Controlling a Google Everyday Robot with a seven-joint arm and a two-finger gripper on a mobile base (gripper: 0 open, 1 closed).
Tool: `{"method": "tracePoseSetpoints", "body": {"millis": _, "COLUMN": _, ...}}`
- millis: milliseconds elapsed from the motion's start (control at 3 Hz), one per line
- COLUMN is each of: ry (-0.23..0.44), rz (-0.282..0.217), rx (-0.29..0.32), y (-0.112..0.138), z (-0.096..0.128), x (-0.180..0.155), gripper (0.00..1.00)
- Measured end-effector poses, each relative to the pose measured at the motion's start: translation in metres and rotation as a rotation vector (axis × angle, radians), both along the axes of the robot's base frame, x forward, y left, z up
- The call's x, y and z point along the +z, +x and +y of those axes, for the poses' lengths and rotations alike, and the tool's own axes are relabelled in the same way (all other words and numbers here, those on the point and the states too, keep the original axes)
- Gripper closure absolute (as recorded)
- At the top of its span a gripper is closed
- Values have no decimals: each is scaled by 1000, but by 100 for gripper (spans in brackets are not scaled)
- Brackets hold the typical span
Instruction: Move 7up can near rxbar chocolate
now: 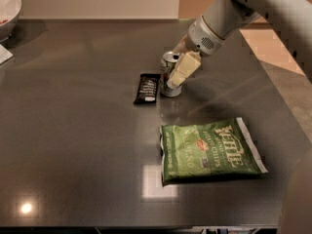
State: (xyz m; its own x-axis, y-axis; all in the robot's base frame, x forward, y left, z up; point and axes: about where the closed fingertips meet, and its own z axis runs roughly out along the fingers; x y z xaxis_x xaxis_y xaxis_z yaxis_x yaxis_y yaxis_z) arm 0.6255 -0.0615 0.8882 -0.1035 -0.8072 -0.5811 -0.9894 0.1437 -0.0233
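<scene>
The 7up can (170,59) stands upright on the dark table (73,130), just right of the rxbar chocolate (147,88), a flat black bar with white lettering. A narrow gap separates the two. My gripper (176,75) reaches in from the upper right and is open around the can. One cream finger (183,68) lies across the can's front right side and hides part of its body. The other finger is hidden behind the can.
A green Kettle chip bag (209,150) lies flat in front of the can, towards the right. A white bowl (7,6) sits at the far left corner, with a white item (3,55) at the left edge. My arm (273,4) spans the upper right.
</scene>
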Motion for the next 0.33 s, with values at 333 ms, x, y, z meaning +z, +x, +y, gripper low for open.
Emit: {"method": "tracePoseSetpoints", "body": {"millis": 333, "ry": 0, "rz": 0, "rx": 0, "y": 0, "z": 0, "x": 0, "gripper": 0}}
